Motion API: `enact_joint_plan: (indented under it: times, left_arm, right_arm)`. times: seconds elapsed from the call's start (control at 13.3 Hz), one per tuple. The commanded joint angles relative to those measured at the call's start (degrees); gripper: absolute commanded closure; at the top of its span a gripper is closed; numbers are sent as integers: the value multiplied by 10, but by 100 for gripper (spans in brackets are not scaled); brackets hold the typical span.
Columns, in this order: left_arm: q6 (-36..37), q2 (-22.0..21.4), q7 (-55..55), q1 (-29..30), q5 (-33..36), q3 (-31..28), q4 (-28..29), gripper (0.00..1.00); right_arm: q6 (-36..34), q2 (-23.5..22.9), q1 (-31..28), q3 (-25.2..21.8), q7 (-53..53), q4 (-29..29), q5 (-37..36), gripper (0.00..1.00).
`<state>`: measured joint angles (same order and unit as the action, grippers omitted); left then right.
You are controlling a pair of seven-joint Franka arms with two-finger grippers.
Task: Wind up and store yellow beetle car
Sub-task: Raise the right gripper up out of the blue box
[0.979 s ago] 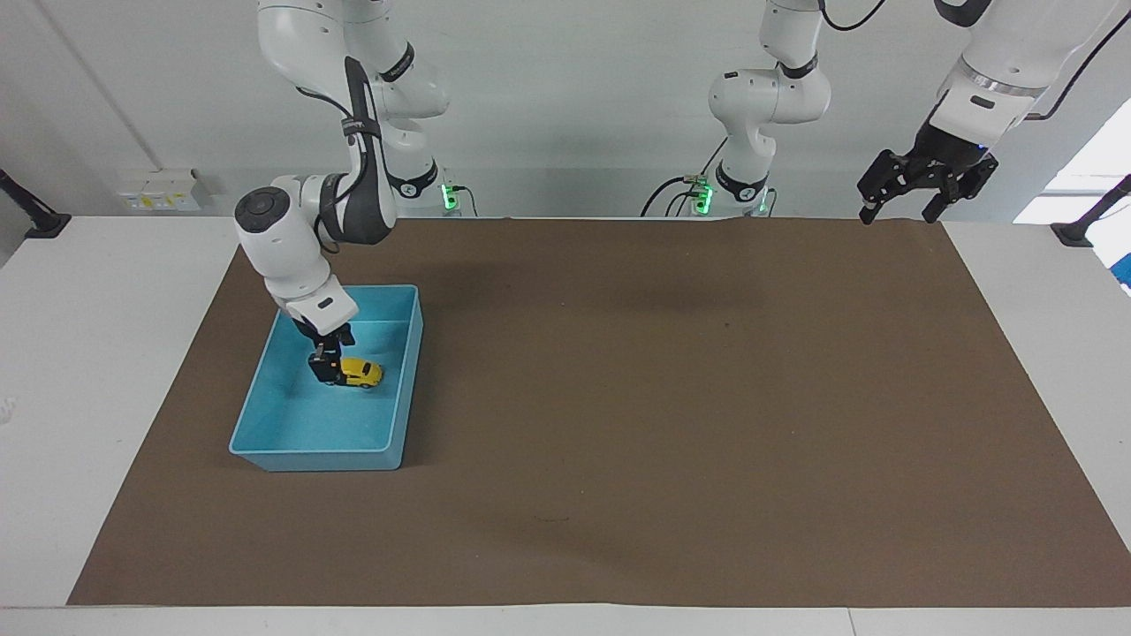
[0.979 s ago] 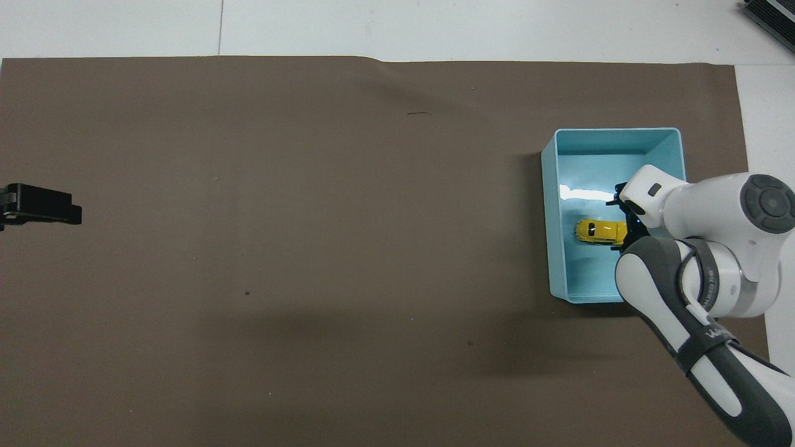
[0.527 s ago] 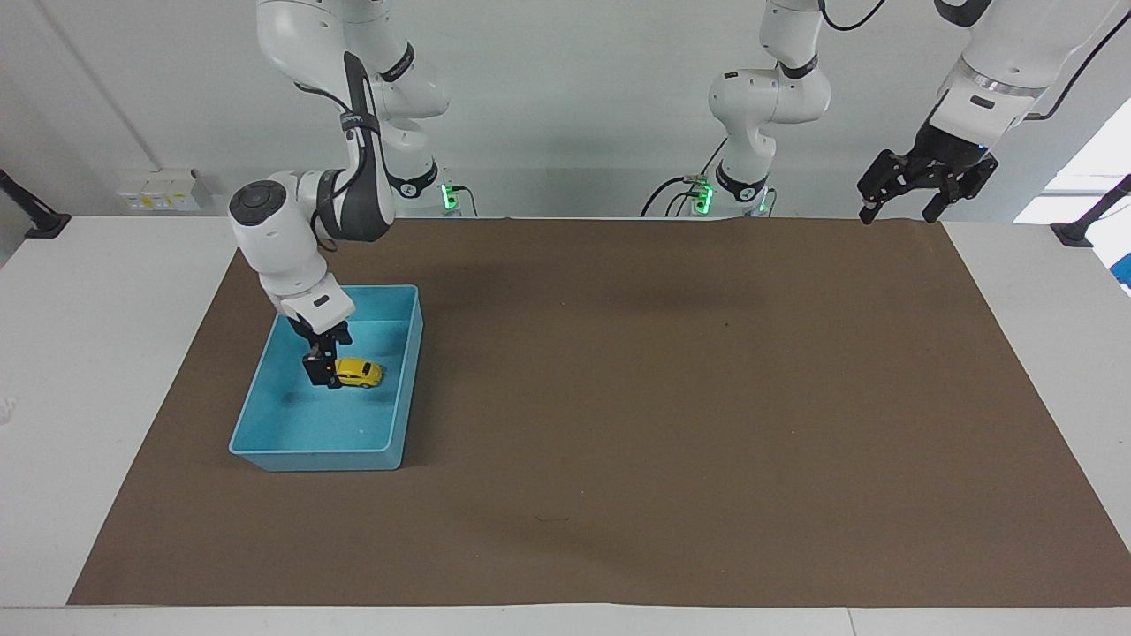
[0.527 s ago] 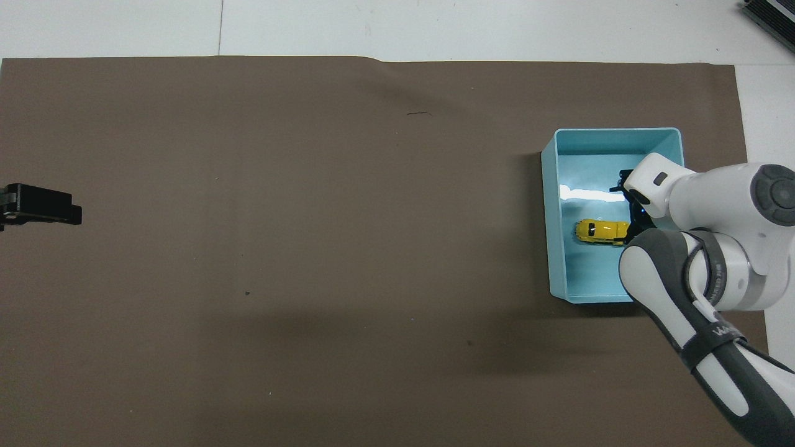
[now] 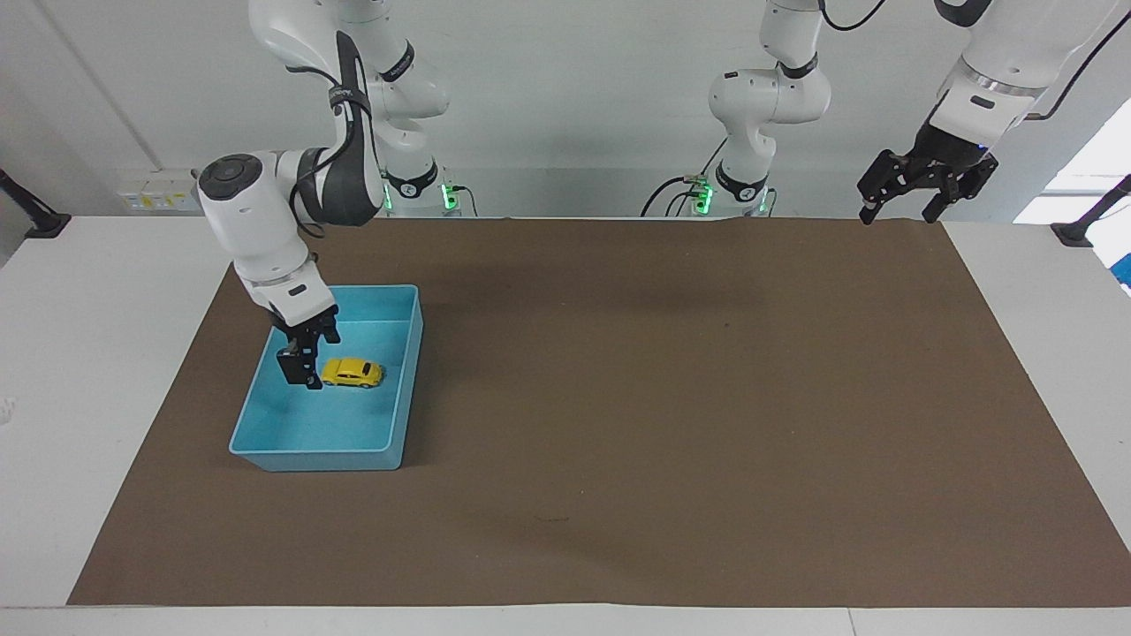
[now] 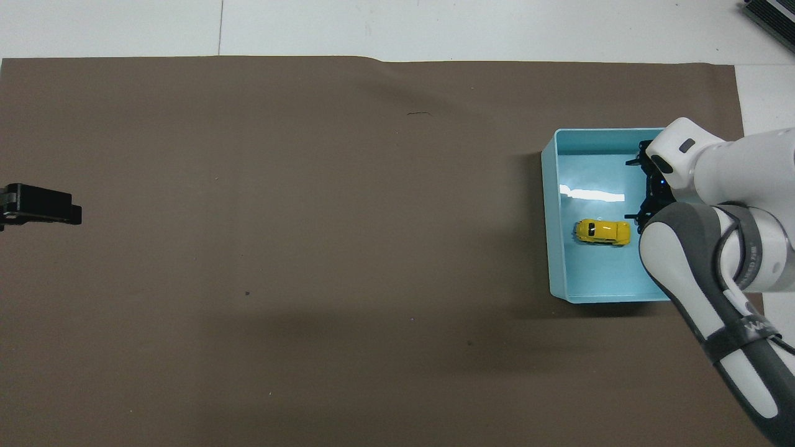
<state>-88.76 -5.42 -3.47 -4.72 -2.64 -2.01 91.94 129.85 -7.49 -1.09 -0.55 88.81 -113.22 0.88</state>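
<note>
Beetle car (image 5: pixel 352 373) — fingers (image 5: pixel 300 368) lifted clear

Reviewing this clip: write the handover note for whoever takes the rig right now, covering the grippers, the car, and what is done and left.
Right gripper: open, empty, raised over the blue bin, higher than the yellow beetle car, not touching it.
Left gripper: open, empty, waiting raised over the mat's corner at the left arm's end.
Car: on its wheels on the bin floor, released.
Done: car stored in the bin. Whether it was wound up cannot be told from this moment.
Left: move the right gripper away from over the bin without bumping the car or walls.
</note>
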Motion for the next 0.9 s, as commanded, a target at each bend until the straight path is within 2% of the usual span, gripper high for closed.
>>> enact_joint_plan:
  times: [0.0, 0.53, 0.83]
  left_arm:
    - [14, -4, 4, 11, -6, 5, -6, 0]
    - [14, -4, 4, 11, -6, 6, -6, 0]
    - [14, -4, 4, 11, -6, 5, -6, 0]
  right_arm:
    - [-27, 2, -1, 12, -48, 21, 8, 0]
    - [-115, 8, -3, 13, -101, 98, 8, 0]
    - [-141, 46, -1, 8, -193, 108, 8, 0]
